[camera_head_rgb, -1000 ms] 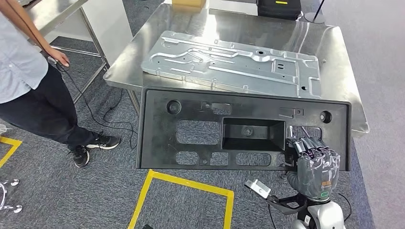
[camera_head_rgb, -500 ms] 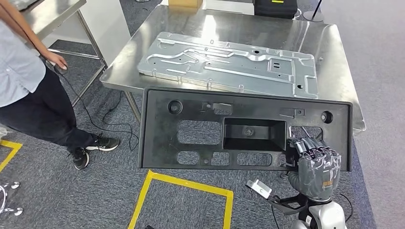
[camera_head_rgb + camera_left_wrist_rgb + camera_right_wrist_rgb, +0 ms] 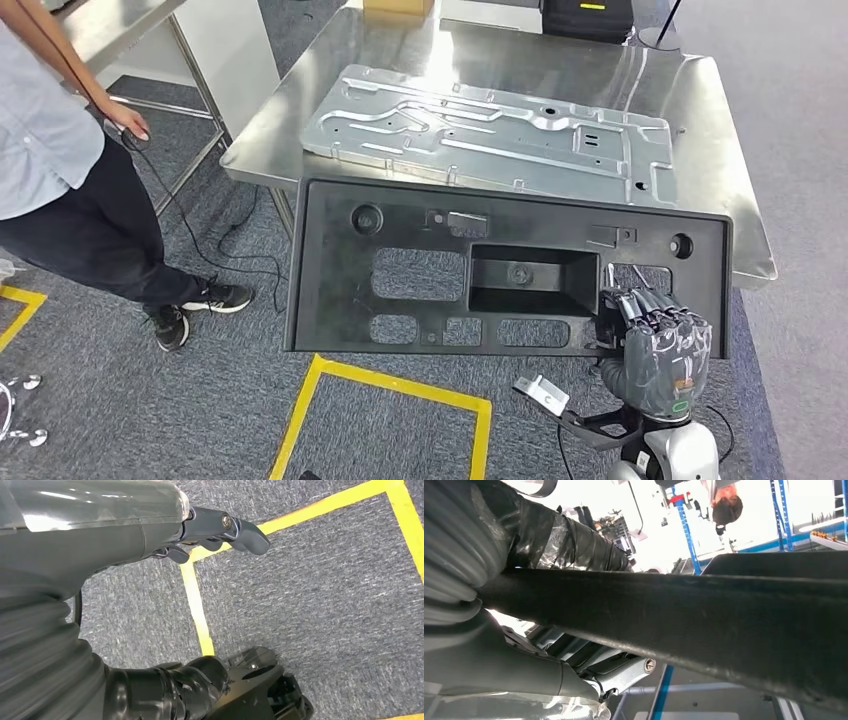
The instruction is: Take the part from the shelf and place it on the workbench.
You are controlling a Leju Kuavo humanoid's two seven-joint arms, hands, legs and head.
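Observation:
The part is a large black plastic panel point(image 3: 420, 275) with a deep rectangular recess and several cut-outs. It hangs flat in front of me, its far edge just over the near edge of the steel workbench point(image 3: 700, 110). My right hand point(image 3: 660, 345) grips the panel at its near right corner, fingers curled over the rim. In the right wrist view the panel's dark edge point(image 3: 724, 615) crosses the picture with the right hand point(image 3: 499, 545) wrapped around it. My left hand point(image 3: 220, 527) hangs over the carpet with nothing in it, fingers loosely apart.
A stamped silver metal plate point(image 3: 490, 130) covers much of the workbench. A black case point(image 3: 590, 15) and a cardboard box point(image 3: 400, 8) stand at its far edge. A person point(image 3: 60, 180) stands at the left beside another steel table point(image 3: 110, 25). Yellow floor tape point(image 3: 390, 385) lies below the panel.
The whole picture has swayed slightly, so the camera moved. The panel stays in my right hand's grip at the same corner, in front of the workbench.

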